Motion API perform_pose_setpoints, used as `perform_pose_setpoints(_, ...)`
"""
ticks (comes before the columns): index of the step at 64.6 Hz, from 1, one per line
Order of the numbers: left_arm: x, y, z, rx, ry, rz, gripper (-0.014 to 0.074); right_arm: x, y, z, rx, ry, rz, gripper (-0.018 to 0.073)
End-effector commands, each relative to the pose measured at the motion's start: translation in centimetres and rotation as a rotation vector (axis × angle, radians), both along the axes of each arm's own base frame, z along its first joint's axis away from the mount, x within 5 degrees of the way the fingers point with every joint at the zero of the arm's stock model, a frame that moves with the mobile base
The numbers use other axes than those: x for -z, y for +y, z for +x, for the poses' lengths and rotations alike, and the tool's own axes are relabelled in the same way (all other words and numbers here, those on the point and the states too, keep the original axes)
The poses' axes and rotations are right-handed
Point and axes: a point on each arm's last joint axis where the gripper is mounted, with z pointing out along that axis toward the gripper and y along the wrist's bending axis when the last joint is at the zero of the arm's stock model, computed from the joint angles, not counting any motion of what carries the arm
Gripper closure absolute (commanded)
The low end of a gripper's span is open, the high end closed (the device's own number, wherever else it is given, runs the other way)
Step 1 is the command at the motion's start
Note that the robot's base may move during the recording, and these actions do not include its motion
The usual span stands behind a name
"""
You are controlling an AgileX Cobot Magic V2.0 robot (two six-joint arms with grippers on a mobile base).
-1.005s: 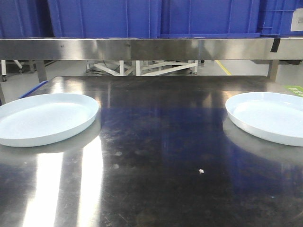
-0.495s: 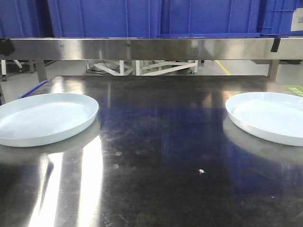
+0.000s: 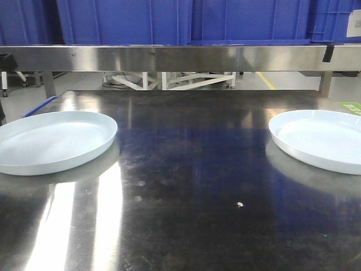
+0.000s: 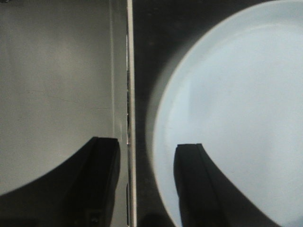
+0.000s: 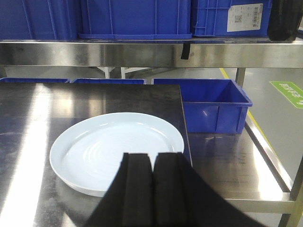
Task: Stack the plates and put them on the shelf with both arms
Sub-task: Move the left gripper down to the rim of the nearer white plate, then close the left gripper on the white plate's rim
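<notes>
Black left tool [image 4: 147, 145] spread over plate [image 4: 227, 109] rim; right tool [image 5: 152, 158] closed.

Pale blue-white glossy round plate [image 3: 53, 141] at nine o'clock and its twin [image 3: 318, 138] at three run off the front view; black right gripper [image 5: 152, 158] hides the twin's near rim.

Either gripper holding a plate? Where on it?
Nothing held: left gripper open over the rim of the left plate; right gripper shut, empty, by the right plate.

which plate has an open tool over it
The left plate: the open left tool straddles its rim. The right tool near the right plate is shut.
</notes>
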Motion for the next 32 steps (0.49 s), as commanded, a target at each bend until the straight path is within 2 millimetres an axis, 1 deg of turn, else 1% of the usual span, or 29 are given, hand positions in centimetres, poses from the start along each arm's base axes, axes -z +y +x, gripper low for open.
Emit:
perform_pose_setpoints(1,-2.5,0.0,0.3,-0.023,-0.107,-0.016,0.0234,-0.8,0.0,-0.2,0.006,-0.101,-0.014,0.0504)
perform_pose_setpoints(24,-0.2,-0.9,1.0,-0.005,-0.042,-0.022,0.0234,-0.8,0.0,-0.2,0.006,-0.101,-0.014,0.0504)
perform_pose_setpoints(32,0.2,-1.1,1.1,0.002,-0.030,-0.022,0.0234,-0.8,0.0,-0.2,0.006,-0.101,-0.014,0.0504)
